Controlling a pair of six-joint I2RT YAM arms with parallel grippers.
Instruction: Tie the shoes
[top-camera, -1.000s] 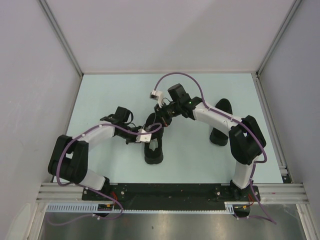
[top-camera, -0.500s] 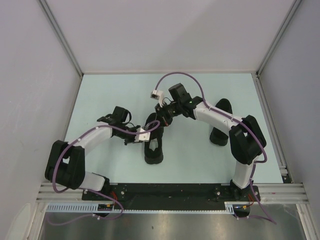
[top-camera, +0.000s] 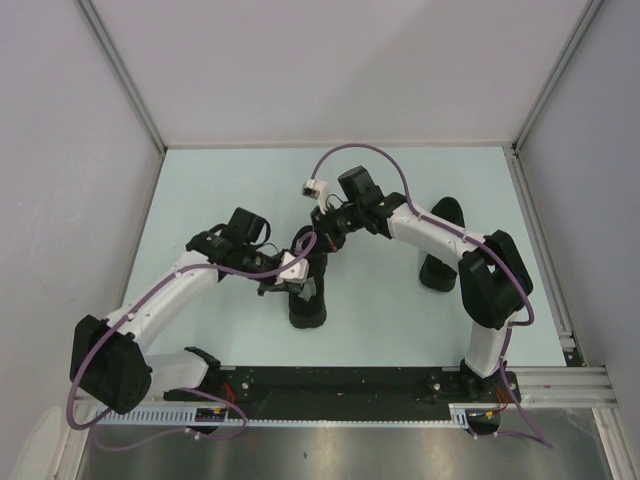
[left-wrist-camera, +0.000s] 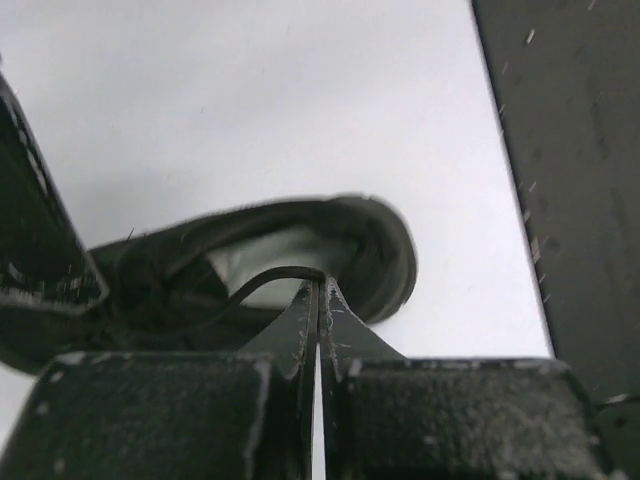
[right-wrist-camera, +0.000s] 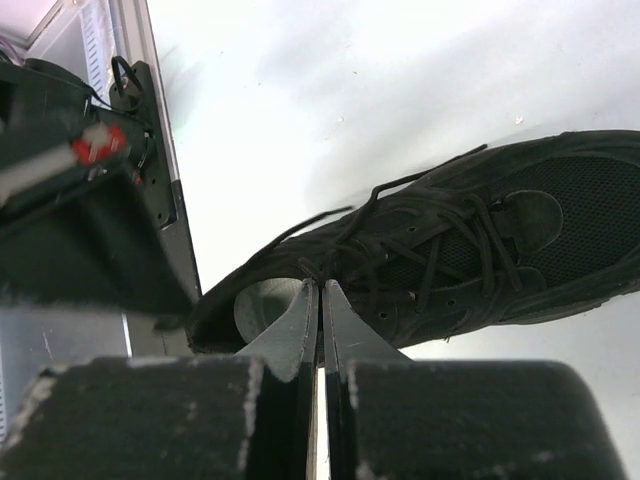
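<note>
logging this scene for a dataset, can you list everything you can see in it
sneaker: one, black with a pale insole, table centre, between the grippers
second shoe: one, black, right side of the table, partly hidden by the right arm
laces: thin, black, on the centre sneaker, loose strands sticking out
table: one, pale blue-green, under everything
walls: three, white-grey, around the table
cables: purple, looping along each arm
left arm: white and black, reaching in from the left
left gripper: black, shut on one of the laces, by the sneaker's opening
right gripper: black, shut, tips near the sneaker's opening
</note>
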